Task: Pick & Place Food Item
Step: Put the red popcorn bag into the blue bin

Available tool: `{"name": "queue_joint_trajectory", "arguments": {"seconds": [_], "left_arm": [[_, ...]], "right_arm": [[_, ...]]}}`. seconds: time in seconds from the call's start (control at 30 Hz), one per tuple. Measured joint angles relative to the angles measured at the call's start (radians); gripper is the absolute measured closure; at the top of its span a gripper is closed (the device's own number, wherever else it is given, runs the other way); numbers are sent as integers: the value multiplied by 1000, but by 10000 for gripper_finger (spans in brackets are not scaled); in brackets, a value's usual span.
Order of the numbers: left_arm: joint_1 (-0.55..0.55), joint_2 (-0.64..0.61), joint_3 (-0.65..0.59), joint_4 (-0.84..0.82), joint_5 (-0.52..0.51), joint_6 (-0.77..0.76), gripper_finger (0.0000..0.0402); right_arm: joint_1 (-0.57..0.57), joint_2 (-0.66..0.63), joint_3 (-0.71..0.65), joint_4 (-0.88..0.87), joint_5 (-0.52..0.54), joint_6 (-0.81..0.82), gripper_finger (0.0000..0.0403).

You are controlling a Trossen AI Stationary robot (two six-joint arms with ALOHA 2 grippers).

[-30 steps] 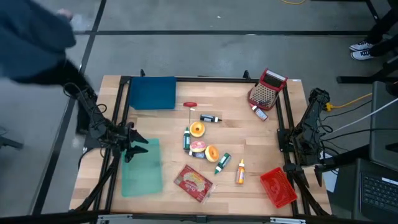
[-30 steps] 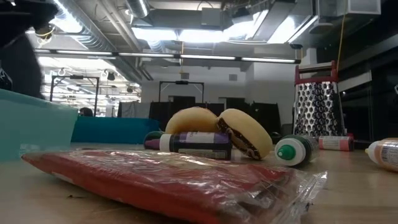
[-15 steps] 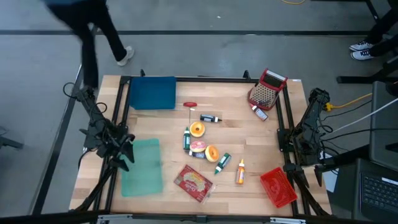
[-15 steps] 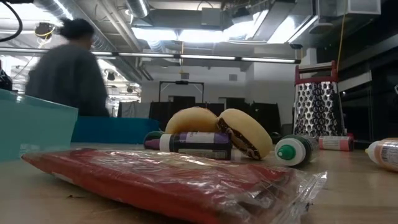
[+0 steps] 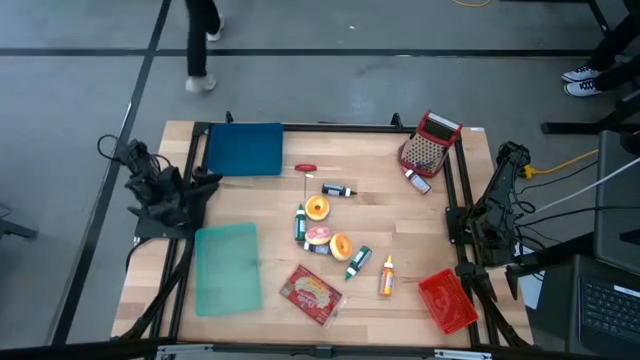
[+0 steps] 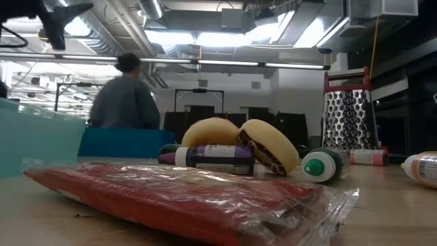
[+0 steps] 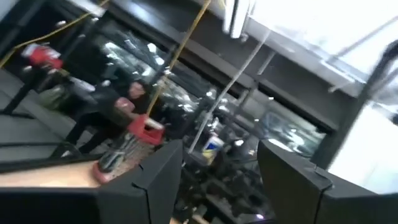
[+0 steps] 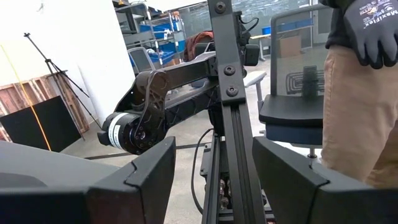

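Both arms are sitting folded at the edges of the table, well apart from the food, so I'd judge the pick is not yet begun: the left gripper [image 5: 205, 180] is hanging by the left rail just beside the teal tray [image 5: 227, 268] with its jaws half open and empty, and the right gripper [image 8: 211, 180] is facing out past its frame post, jaws likewise half open on nothing. The donuts [image 5: 327, 237] are lying mid-table among small bottles [image 5: 357, 262], touching one another, probably laid out within either arm's reach.
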Motion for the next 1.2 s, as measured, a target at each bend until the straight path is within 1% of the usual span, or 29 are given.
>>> {"name": "queue_joint_trajectory", "arguments": {"seconds": [0.07,0.1,0.2,0.27,0.43,0.5,0.63,0.73,0.83,0.9,0.97,1.03,1.1,1.2], "left_arm": [[21,27,61,-95,92,-3,196],[35,51,100,-148,118,-18,196],[81,162,245,-301,128,-70,196],[114,256,350,-388,143,-72,196],[220,503,591,-541,178,-95,196],[273,581,678,-586,239,-134,196],[411,718,836,-703,437,-239,196],[521,816,934,-721,612,-305,196],[614,916,1041,-708,803,-319,196],[659,978,1098,-693,900,-326,196],[689,1036,1147,-664,943,-349,196],[702,1071,1184,-651,967,-399,196],[707,1094,1215,-635,985,-413,196],[711,1111,1228,-640,1078,-413,196]], "right_arm": [[0,0,0,0,0,0,186],[0,0,0,0,0,0,186],[0,0,0,0,0,0,186],[0,0,0,0,0,0,186],[0,0,0,0,0,0,186],[0,0,0,0,0,0,186],[0,0,0,0,0,0,186],[0,0,0,0,0,0,186],[0,0,0,0,0,0,186],[0,0,0,0,0,0,186],[0,0,0,0,0,0,186],[0,0,0,0,0,0,186],[0,0,0,0,0,0,186],[0,0,0,0,0,0,186]]}}
